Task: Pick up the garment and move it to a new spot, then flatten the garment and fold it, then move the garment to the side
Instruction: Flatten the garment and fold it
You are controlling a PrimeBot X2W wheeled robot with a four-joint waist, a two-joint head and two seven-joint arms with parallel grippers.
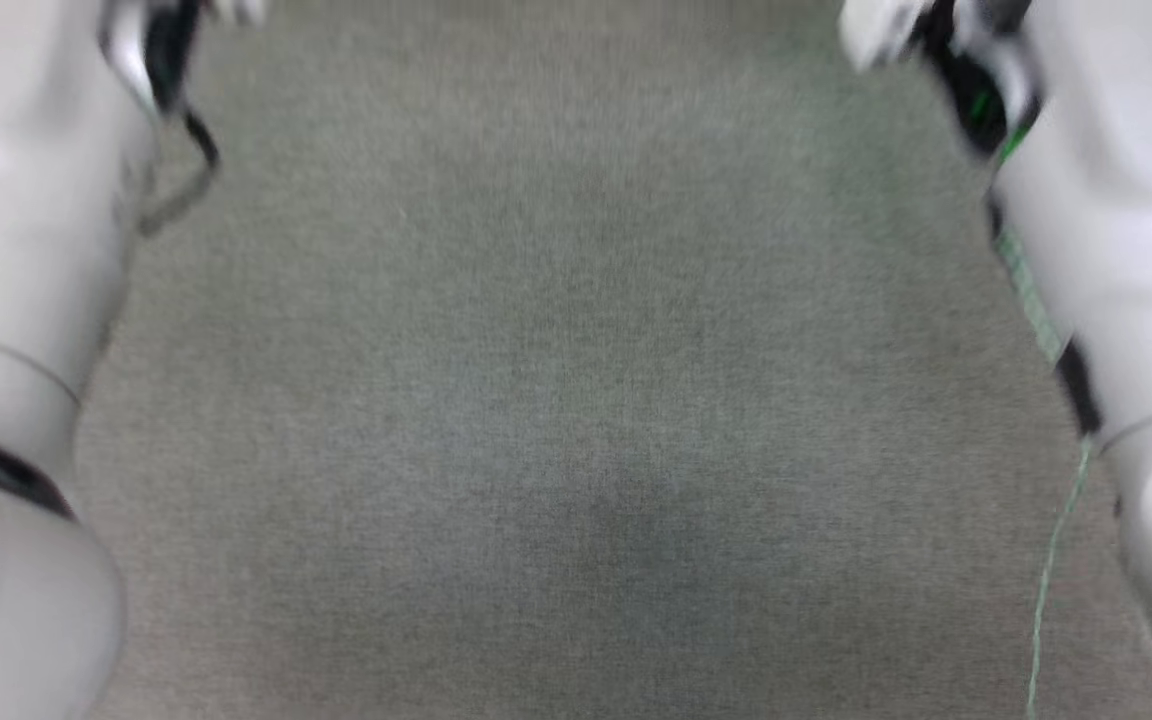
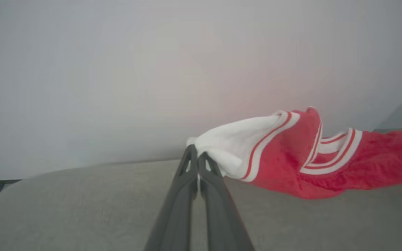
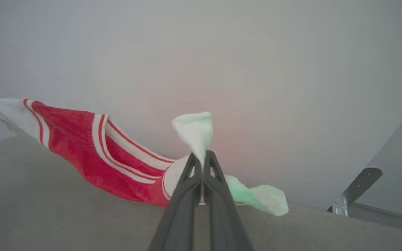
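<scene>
Two grippers, both pinched tight on cloth. Left gripper [image 2: 198,157] clamps a white sleeve of the garment [image 2: 291,157]; right gripper [image 3: 202,158] clamps white fabric at its opposite end. Garment hangs stretched between them, red middle sagging low over the grey surface [image 1: 576,400]. Head view blurred, pale forearms [image 1: 26,300] at both edges

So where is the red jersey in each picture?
Head view: blurry; I can make out the grey surface between the pale left forearm and right forearm.
Left wrist view: the jersey stretches right of the middle, its white sleeve pinched by the left gripper.
Right wrist view: it runs from the left edge to the middle, its other white sleeve pinched by the right gripper.
Shared landmark: the grey surface.
</scene>
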